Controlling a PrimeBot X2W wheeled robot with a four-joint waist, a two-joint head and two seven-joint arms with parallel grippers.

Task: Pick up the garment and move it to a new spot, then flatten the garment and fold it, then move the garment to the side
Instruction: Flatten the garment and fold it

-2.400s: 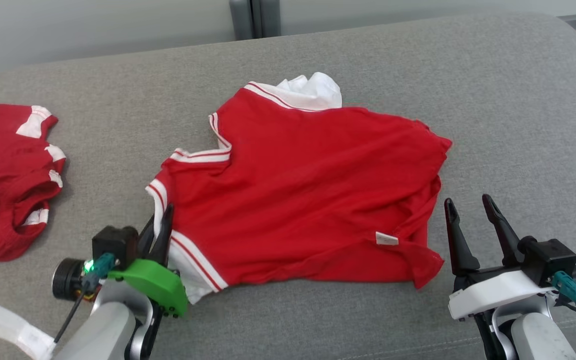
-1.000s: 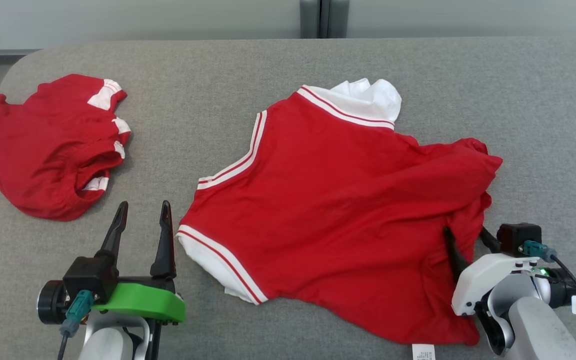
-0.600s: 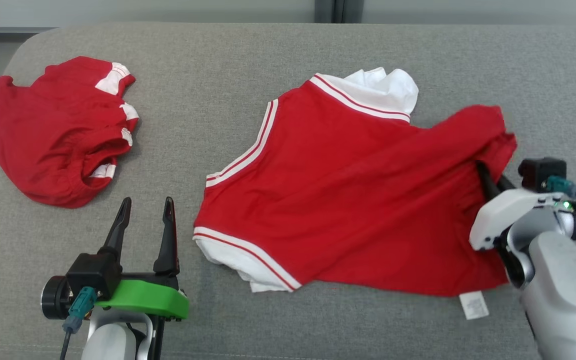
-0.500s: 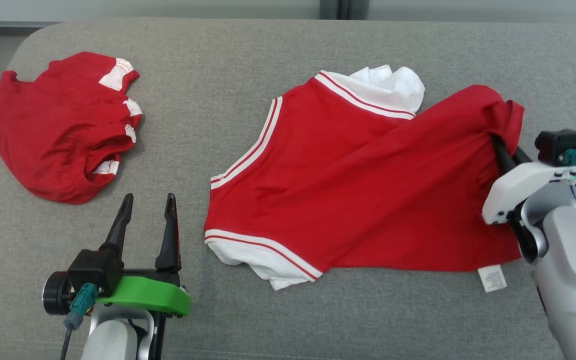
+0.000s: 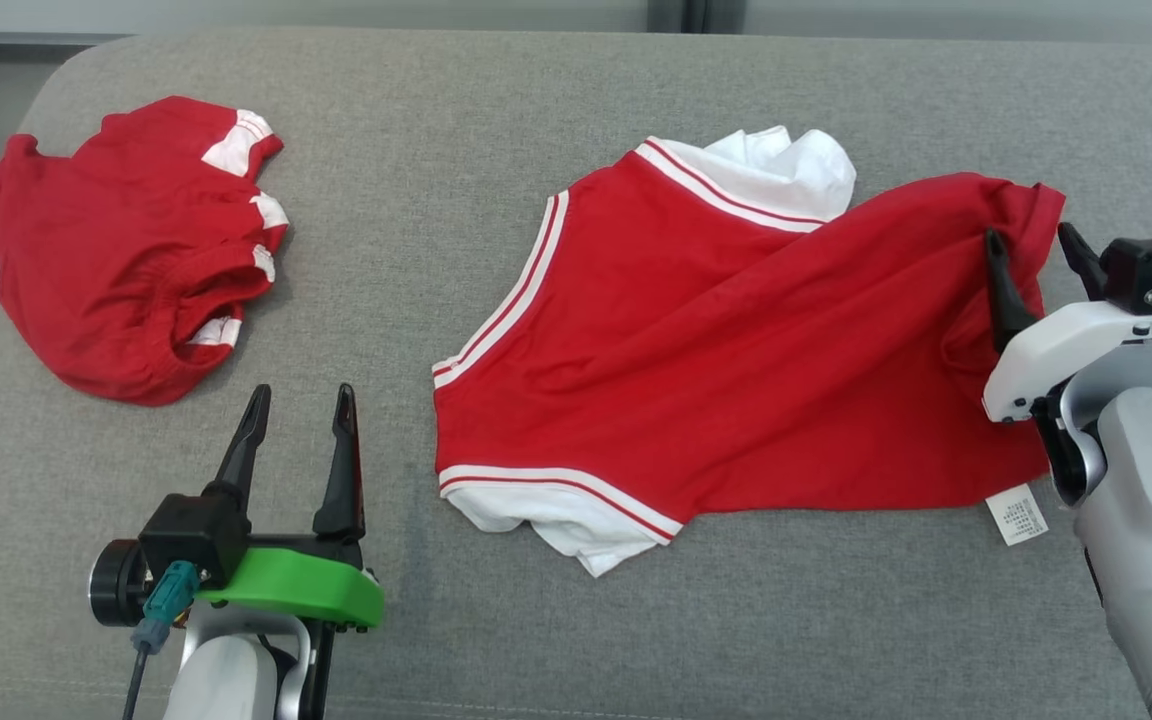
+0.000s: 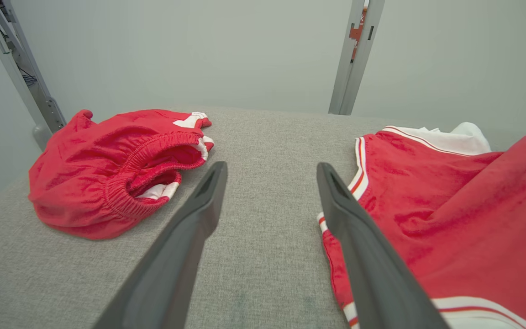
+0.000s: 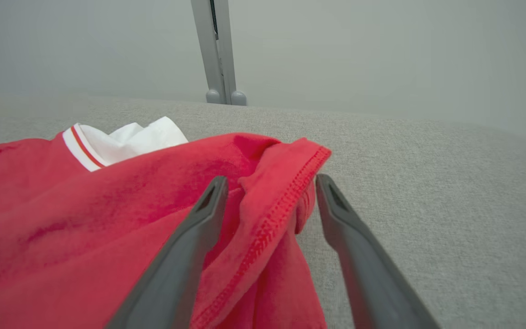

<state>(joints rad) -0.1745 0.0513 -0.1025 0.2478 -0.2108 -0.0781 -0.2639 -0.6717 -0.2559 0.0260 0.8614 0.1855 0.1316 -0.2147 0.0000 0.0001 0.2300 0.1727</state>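
Observation:
The garment (image 5: 736,370), a red shirt with white striped trim and a white collar, lies spread on the grey cushion (image 5: 496,620). Its right hem corner is bunched and raised. My right gripper (image 5: 1026,235) stands open at that corner. In the right wrist view the stitched hem of the garment (image 7: 107,219) rests loosely between the spread fingers of the right gripper (image 7: 272,179). My left gripper (image 5: 301,410) is open just left of the shirt's lower white sleeve, holding nothing. The left wrist view shows the left gripper (image 6: 272,169) over bare cushion, with the garment (image 6: 450,205) to its right.
Crumpled red shorts (image 5: 126,250) with white trim lie at the far left, also the shorts (image 6: 107,169) ahead-left of the left fingers. A white care label (image 5: 1016,515) sticks out at the shirt's lower right. A grey metal post (image 7: 217,55) stands behind the cushion.
The right gripper pulled the shirt's right corner away from me and to the right, stretching the cloth, then opened its fingers. The left gripper opened. The camera also shifted.

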